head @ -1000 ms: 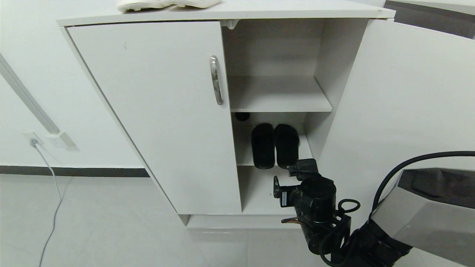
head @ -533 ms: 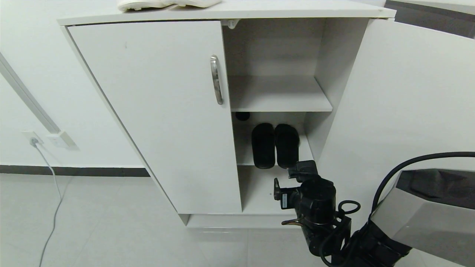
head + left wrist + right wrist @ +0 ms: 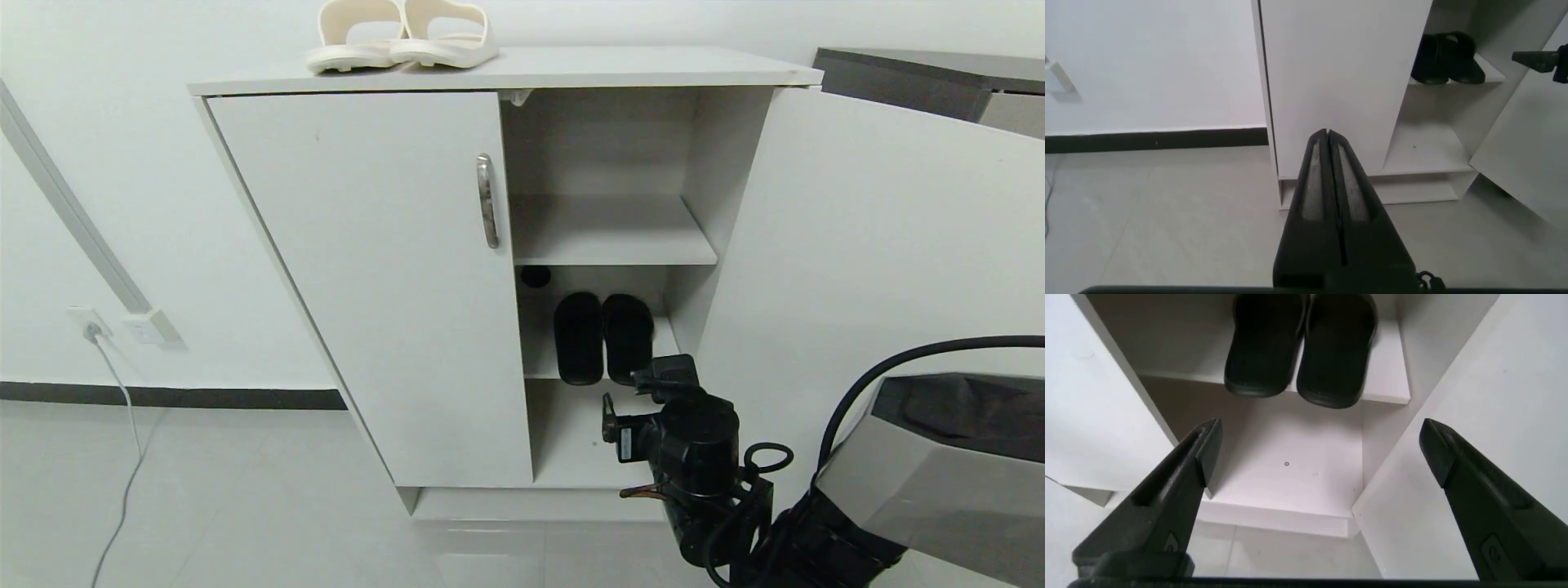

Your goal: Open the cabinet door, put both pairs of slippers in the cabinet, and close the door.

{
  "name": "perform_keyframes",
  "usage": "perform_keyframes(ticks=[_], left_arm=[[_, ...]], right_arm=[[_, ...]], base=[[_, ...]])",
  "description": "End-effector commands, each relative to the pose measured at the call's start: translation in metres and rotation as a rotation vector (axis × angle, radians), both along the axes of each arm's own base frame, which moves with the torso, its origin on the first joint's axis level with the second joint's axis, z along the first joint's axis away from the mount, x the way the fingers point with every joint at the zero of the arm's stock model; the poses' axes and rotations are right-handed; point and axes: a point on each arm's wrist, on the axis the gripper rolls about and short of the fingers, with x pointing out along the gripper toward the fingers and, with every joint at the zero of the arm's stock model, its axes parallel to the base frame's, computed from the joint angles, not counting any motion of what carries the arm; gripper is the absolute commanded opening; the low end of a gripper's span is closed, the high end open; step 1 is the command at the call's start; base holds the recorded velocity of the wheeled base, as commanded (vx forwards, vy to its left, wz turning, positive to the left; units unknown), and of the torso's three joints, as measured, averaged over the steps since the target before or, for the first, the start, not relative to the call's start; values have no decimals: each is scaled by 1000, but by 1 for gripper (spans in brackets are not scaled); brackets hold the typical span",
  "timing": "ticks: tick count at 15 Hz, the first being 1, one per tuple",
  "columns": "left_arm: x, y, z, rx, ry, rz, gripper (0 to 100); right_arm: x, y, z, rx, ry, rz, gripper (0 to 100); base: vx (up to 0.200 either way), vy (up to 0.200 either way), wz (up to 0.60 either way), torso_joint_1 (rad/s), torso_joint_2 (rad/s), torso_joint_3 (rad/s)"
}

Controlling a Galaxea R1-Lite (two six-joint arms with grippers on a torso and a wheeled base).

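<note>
A pair of black slippers (image 3: 604, 339) (image 3: 1302, 343) lies side by side on the middle shelf of the white cabinet (image 3: 506, 69). Its right door (image 3: 857, 269) stands wide open and its left door (image 3: 367, 269) is shut. A cream pair of slippers (image 3: 404, 33) rests on the cabinet top. My right gripper (image 3: 665, 371) (image 3: 1320, 433) is open and empty, just in front of the black slippers' shelf and above the bottom shelf. My left gripper (image 3: 1327, 135) is shut on nothing, low over the floor in front of the left door.
The upper shelf (image 3: 612, 237) and bottom shelf (image 3: 571, 441) are bare. A wall socket (image 3: 90, 331) with a cable (image 3: 122, 457) hanging to the tiled floor is on the left. A grey unit (image 3: 922, 77) stands behind the open door.
The head camera has tilted, so the cabinet top and the cream slippers show more fully. The right arm and the black slippers keep their places.
</note>
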Motion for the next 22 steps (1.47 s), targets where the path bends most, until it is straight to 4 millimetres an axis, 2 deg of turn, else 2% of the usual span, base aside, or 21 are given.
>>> perform_keyframes(ticks=[1,10,22], left_arm=[[0,0,0,-1,2,1,0],[0,0,0,-1,2,1,0],[0,0,0,-1,2,-1,0]], right_arm=[[0,0,-2,-3,3,0,100],[0,1,-2,2,-4,3,100],[0,1,-2,4,-3,2,100]], base=[[0,0,0,0,0,0],[0,0,0,0,0,0],[0,200,0,2,2,4]])
